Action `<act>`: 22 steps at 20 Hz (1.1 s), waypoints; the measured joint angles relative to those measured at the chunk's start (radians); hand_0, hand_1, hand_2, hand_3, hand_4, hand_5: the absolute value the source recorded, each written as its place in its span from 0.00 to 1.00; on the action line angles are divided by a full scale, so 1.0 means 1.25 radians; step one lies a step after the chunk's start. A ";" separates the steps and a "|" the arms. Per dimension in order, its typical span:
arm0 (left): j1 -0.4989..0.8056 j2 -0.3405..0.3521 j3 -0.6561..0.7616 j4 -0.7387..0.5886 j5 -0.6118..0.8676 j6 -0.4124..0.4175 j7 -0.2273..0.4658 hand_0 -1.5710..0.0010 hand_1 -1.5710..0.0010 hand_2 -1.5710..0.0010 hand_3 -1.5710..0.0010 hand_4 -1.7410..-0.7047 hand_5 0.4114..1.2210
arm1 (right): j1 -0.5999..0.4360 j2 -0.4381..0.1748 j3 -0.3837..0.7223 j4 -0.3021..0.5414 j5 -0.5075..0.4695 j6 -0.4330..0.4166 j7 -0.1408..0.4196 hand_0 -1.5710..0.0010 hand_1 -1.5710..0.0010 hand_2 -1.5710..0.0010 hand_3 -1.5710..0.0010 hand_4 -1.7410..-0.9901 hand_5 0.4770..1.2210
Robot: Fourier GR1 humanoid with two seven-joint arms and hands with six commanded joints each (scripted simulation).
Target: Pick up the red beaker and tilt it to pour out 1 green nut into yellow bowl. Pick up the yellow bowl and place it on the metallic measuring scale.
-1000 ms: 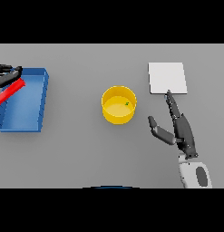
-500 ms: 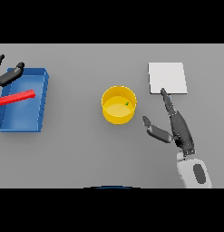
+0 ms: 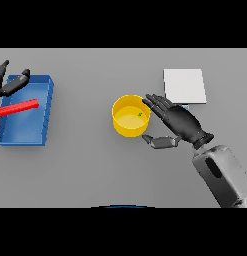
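Observation:
The yellow bowl (image 3: 130, 116) stands mid-table with one green nut (image 3: 140, 114) inside. My right hand (image 3: 178, 121) is open right beside the bowl's right rim, fingers stretched toward it and thumb low near its front right. The metallic measuring scale (image 3: 184, 86) lies flat behind the right hand. The red beaker (image 3: 18, 107) lies on its side in the blue tray (image 3: 25, 134) at the far left. My left hand (image 3: 9, 83) hovers open over the tray's back left corner, apart from the beaker.
The blue tray takes up the table's left edge. Grey table surface spreads in front of the bowl and between the tray and the bowl.
My right hand has swung left and turned from near the scale to the bowl's right side. The left hand let go of the red beaker, which now lies in the tray.

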 measured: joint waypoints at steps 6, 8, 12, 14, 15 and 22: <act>0.003 0.014 0.007 0.008 0.000 -0.009 -0.009 1.00 1.00 1.00 1.00 0.90 0.35 | -0.136 -0.026 0.102 0.105 0.089 0.074 -0.073 1.00 1.00 1.00 1.00 0.78 0.22; 0.000 0.018 0.010 0.003 0.003 -0.012 -0.002 1.00 1.00 1.00 1.00 0.90 0.35 | -0.175 -0.025 0.124 0.143 0.103 0.096 -0.090 1.00 1.00 1.00 1.00 0.78 0.22; 0.001 0.011 0.008 0.008 0.003 -0.012 -0.005 1.00 1.00 1.00 1.00 0.90 0.35 | -0.237 -0.005 0.167 0.222 0.124 0.137 -0.109 1.00 1.00 1.00 1.00 0.77 0.24; 0.003 0.011 0.008 0.009 0.002 -0.012 -0.009 1.00 1.00 1.00 1.00 0.90 0.36 | -0.268 0.008 0.188 0.250 0.132 0.166 -0.109 1.00 1.00 1.00 1.00 0.77 0.26; 0.003 0.008 0.006 0.011 0.002 -0.013 -0.015 1.00 1.00 1.00 1.00 0.90 0.36 | -0.273 0.008 0.199 0.263 0.138 0.172 -0.117 1.00 1.00 1.00 1.00 0.77 0.26; -0.001 0.021 0.008 0.017 -0.004 -0.019 -0.010 1.00 1.00 1.00 1.00 0.92 0.37 | -0.336 0.047 0.234 0.379 0.168 0.192 -0.103 1.00 1.00 1.00 0.99 0.74 0.29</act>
